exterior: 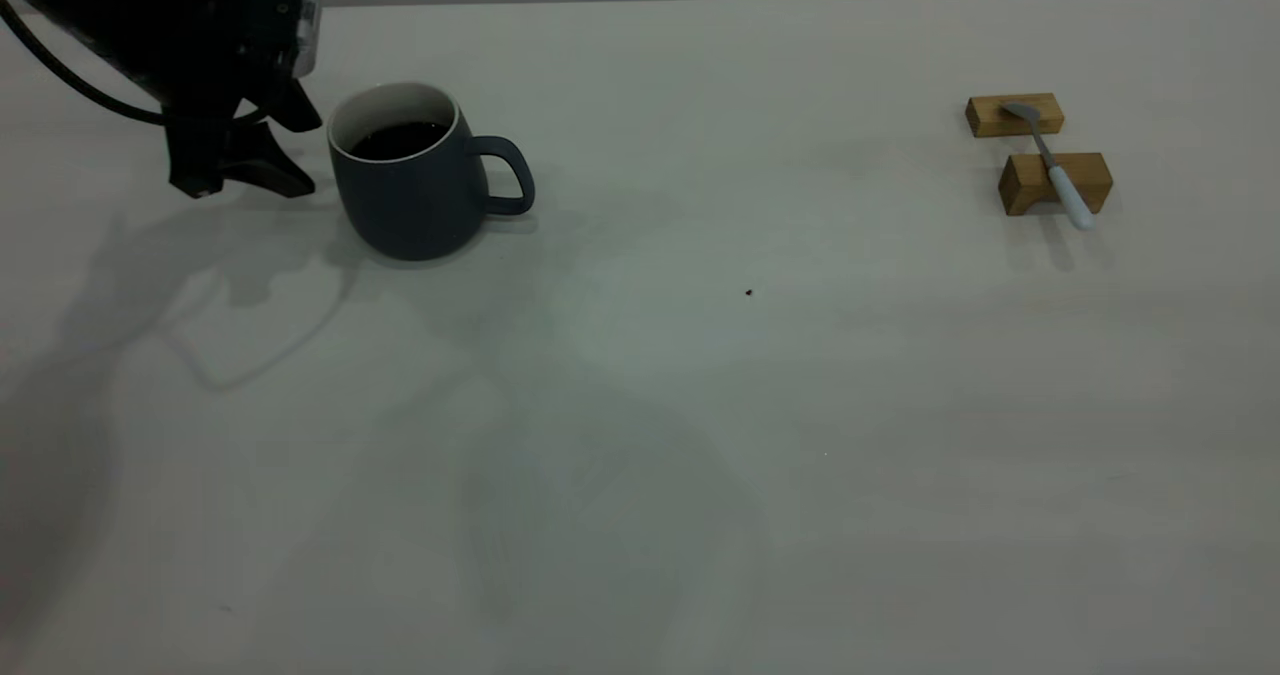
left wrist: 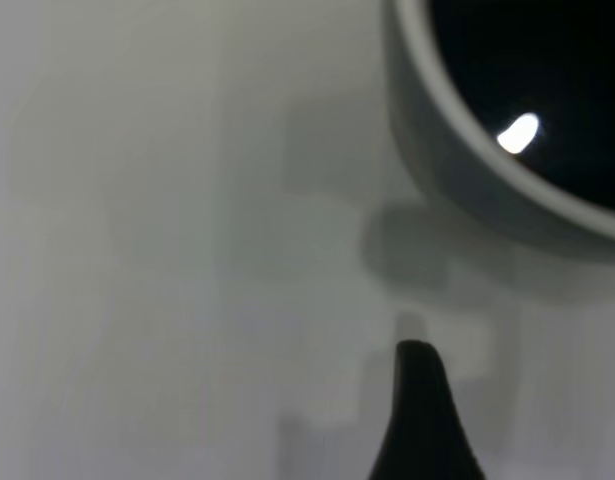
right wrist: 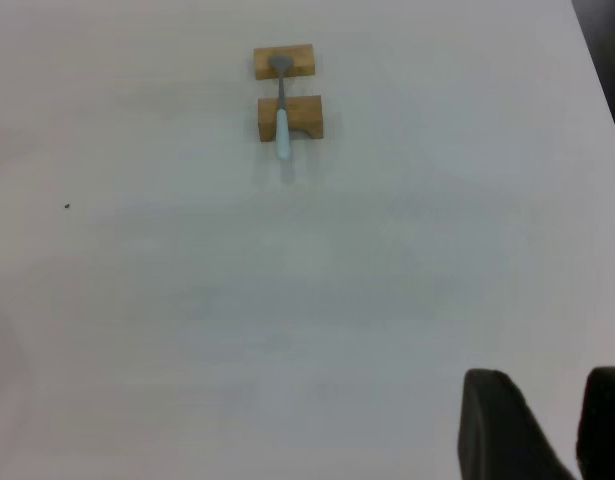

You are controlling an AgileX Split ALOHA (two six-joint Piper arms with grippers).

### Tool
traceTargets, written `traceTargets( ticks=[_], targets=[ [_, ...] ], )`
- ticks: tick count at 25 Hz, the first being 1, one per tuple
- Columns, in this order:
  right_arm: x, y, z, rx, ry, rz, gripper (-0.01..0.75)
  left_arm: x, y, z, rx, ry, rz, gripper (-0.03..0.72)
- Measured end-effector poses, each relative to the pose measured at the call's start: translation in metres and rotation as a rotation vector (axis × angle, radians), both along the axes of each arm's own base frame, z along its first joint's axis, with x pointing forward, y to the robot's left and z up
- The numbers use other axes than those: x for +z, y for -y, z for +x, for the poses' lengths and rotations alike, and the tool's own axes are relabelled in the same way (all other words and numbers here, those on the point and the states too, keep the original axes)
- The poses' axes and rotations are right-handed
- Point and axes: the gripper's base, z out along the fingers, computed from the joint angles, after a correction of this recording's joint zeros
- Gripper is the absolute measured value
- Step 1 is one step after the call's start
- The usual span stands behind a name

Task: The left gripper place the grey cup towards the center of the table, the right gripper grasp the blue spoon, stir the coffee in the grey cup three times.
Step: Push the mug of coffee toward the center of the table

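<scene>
The grey cup (exterior: 415, 190) stands upright at the table's far left with its handle toward the centre. Dark coffee (exterior: 400, 139) fills it. My left gripper (exterior: 300, 153) is just left of the cup, open, its fingers spread and holding nothing. The left wrist view shows the cup's rim (left wrist: 457, 170) and one black finger (left wrist: 419, 410) apart from it. The blue spoon (exterior: 1055, 170) lies across two wooden blocks at the far right. In the right wrist view the spoon (right wrist: 282, 115) is far from my right gripper (right wrist: 547, 390), which is part open and empty.
Two tan wooden blocks (exterior: 1014, 115) (exterior: 1030, 185) carry the spoon. A tiny dark speck (exterior: 748, 292) marks the off-white table (exterior: 700, 435) near its middle. The table's dark edge (right wrist: 602, 60) shows in the right wrist view.
</scene>
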Motion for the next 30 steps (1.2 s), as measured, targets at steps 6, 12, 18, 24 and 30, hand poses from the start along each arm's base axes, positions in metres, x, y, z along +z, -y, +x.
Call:
traceTargets(
  ticks=[6, 12, 18, 24, 30],
  targets=[
    [0.0, 0.0, 0.0, 0.0, 0.0, 0.0, 0.237, -0.002, 0.013, 0.009, -0.053, -0.039, -0.055, 0.585],
    [0.0, 0.0, 0.0, 0.0, 0.0, 0.0, 0.237, 0.002, 0.047, 0.013, -0.132, -0.021, -0.06, 0.585],
    [0.0, 0.0, 0.0, 0.0, 0.0, 0.0, 0.237, 0.001, 0.085, 0.008, -0.208, -0.013, -0.058, 0.585],
    [0.0, 0.0, 0.0, 0.0, 0.0, 0.0, 0.237, -0.008, 0.124, 0.001, -0.229, -0.003, -0.084, 0.585],
    [0.0, 0.0, 0.0, 0.0, 0.0, 0.0, 0.237, -0.014, 0.161, -0.004, -0.272, 0.018, -0.098, 0.585]
  ],
)
